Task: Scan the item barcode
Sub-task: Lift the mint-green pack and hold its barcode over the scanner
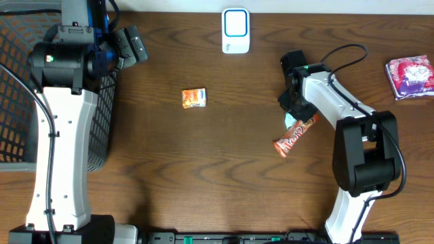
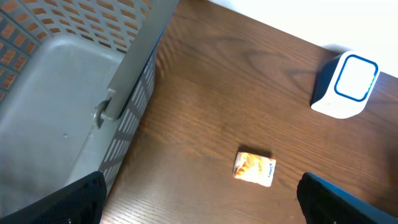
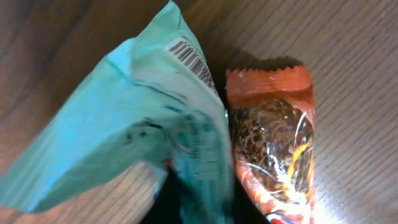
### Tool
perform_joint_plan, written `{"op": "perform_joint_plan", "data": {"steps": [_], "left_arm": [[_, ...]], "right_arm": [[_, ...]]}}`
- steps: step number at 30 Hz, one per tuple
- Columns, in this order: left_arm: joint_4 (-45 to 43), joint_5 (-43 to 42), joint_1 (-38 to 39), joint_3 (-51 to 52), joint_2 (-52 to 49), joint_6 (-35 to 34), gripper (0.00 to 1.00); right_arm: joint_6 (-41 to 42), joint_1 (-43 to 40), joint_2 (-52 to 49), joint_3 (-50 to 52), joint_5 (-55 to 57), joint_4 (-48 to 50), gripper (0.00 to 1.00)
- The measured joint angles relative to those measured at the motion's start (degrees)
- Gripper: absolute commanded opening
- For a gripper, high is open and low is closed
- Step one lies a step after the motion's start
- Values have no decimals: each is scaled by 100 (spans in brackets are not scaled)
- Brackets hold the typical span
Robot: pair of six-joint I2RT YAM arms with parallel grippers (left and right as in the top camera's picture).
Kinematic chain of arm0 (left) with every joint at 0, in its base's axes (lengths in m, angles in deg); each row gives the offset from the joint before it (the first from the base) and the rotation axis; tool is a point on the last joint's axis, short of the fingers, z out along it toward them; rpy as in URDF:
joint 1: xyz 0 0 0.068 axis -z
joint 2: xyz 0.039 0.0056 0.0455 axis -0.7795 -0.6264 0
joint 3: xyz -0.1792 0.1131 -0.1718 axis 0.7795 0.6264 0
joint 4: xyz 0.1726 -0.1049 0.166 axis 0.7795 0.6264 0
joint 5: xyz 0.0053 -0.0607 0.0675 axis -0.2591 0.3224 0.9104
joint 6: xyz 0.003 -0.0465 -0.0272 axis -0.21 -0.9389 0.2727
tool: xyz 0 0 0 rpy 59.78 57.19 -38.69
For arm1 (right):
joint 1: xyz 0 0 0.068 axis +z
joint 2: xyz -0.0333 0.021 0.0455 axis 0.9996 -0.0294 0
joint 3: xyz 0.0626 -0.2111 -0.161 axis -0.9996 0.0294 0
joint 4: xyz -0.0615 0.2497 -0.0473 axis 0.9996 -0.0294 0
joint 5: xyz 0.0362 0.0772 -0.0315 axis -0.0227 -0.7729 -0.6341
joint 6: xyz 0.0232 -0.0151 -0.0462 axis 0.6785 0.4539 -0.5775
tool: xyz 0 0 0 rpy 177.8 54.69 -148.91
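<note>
Looking down from overhead, the right jaws sit in the right half of the surface, closed on a teal packet [image 1: 293, 121] that lies right against an orange candy bar [image 1: 296, 136]. The white scanner [image 1: 236, 30] stands at the far edge near its middle, well apart from both. A small orange packet [image 1: 193, 98] lies near the centre, a pink-purple packet [image 1: 410, 76] at the right edge and a mesh basket [image 1: 13, 81] at the left edge. From the left wrist, the left jaws stand wide and hold nothing, above the surface beside the basket. From the right wrist, the teal packet is pinched at its lower end, with its barcode [image 3: 189, 59] showing near the free end and the candy bar just beside it. To scan well, I judge the lift should clear the candy bar without dragging it, then turn the barcode squarely to the scanner's window, keeping that printed patch flat and uncreased.
</note>
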Motion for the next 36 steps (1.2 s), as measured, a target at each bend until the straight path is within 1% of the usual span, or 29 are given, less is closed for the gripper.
{"op": "perform_joint_plan", "data": {"steps": [3,8,12,18,23,27,33,36], "left_arm": [[-2,2,0,0,0,0,98],[-2,2,0,0,0,0,98],[-2,0,0,0,0,0,98],[0,2,0,0,0,0,98],[-2,0,0,0,0,0,98],[-2,0,0,0,0,0,98],[-4,2,0,0,0,0,98],[-2,2,0,0,0,0,98]], "right_arm": [[-26,0,44,52,-31,35,1],[-317,-20,63,61,-116,61,1],[-743,-42,98,48,-330,85,1],[-1475,-46,332,-179,-957,308,1],[-1768,-44,977,-348,-1259,1073,1],[-1851,-17,1257,-444,-1392,1633,1],[-1886,201,1132,-442,-1694,2708,1],[-1891,404,988,-444,-1781,3585,1]]}}
